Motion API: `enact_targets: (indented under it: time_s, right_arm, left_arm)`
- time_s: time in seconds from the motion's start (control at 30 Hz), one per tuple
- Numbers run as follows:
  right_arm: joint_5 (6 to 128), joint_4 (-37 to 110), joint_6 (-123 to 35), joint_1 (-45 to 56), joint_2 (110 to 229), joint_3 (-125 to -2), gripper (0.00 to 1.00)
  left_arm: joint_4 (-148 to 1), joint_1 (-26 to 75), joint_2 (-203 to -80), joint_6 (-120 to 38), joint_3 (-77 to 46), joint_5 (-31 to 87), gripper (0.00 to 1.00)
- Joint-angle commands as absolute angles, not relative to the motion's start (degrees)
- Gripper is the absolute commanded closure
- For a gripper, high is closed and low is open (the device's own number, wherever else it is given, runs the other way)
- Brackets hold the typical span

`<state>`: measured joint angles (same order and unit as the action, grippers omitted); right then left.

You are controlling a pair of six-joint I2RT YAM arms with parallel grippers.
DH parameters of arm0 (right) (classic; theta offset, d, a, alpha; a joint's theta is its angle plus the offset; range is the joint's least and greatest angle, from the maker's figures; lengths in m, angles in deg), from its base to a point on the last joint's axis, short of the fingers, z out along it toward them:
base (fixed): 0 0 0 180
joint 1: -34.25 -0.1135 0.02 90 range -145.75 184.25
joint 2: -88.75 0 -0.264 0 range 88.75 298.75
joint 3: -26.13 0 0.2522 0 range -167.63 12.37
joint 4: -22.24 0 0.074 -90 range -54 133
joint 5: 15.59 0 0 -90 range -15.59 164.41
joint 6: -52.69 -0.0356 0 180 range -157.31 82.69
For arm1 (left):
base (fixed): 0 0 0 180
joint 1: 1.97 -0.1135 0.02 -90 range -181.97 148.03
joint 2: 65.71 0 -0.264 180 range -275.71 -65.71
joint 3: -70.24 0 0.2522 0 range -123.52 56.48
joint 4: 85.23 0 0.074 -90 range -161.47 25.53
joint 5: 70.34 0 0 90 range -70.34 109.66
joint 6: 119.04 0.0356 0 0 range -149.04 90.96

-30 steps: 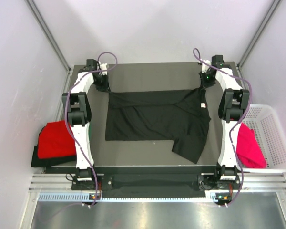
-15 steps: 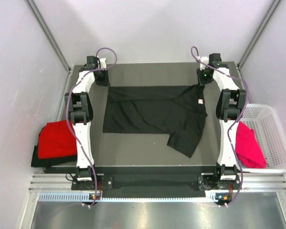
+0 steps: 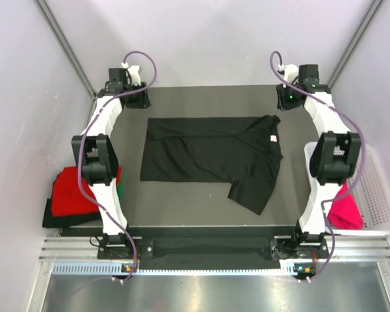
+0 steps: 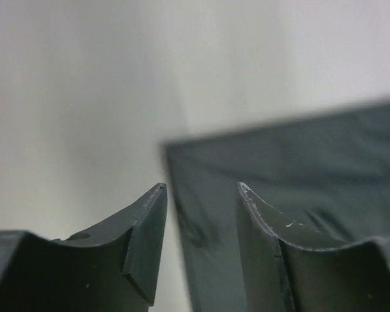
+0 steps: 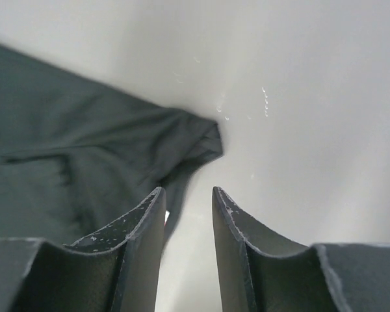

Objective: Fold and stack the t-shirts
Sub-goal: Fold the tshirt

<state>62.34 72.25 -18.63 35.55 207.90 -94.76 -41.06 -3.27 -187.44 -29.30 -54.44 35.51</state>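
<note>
1. The left fingers [image 4: 146, 234] stand apart with a clear gap and grip nothing. They sit near the far left corner of the table [image 3: 182, 201].
2. The right fingers [image 5: 231, 221] are parted by a narrower gap and are also empty. They sit near the far right corner.
3. The black t-shirt [image 3: 211, 153] lies spread on the middle of the table, apart from both sets of fingers.
4. Its long axis runs left to right. The neck, with a small white label [image 3: 272, 138], points right and the hem points left. One sleeve [image 3: 253, 195] juts toward the near edge on the right.
5. The other sleeve cannot be made out among the creases along the far side. Both wrist views are blurred and show only a corner of the dark cloth.
6. A red t-shirt [image 3: 71, 188] lies on the table's near left corner, partly behind the left arm, with a sliver of green [image 3: 119, 188] beside it. Something dark lies under it that I cannot identify.
7. A pink t-shirt [image 3: 348, 208] lies in the white basket [image 3: 377, 188] on the right, partly hidden by the right arm.
</note>
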Motion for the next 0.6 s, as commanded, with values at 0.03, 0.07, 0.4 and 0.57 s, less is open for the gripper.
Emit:
enact_targets:
  time_s: [0.03,0.07,0.4,0.57]
  right_arm:
    - [55.34,70.02,-19.47,34.6,199.5,-88.01,0.64]
    - [55.17,70.36,-19.38,34.69,199.23,-87.3,0.64]
    - [38.64,86.55,-9.27,26.34,211.0,-93.72,0.69]
    - [40.66,85.47,-10.59,25.2,214.95,-97.74,0.68]
  left_arm:
    - [-38.95,0.58,-181.99,-27.29,-45.93,41.53,0.5]
    - [-38.78,0.58,-181.64,-27.37,-43.22,42.76,0.5]
    - [-38.77,0.49,-176.63,-27.02,-33.27,48.22,0.53]
    - [-40.18,0.58,-175.75,-27.37,-30.28,49.27,0.53]
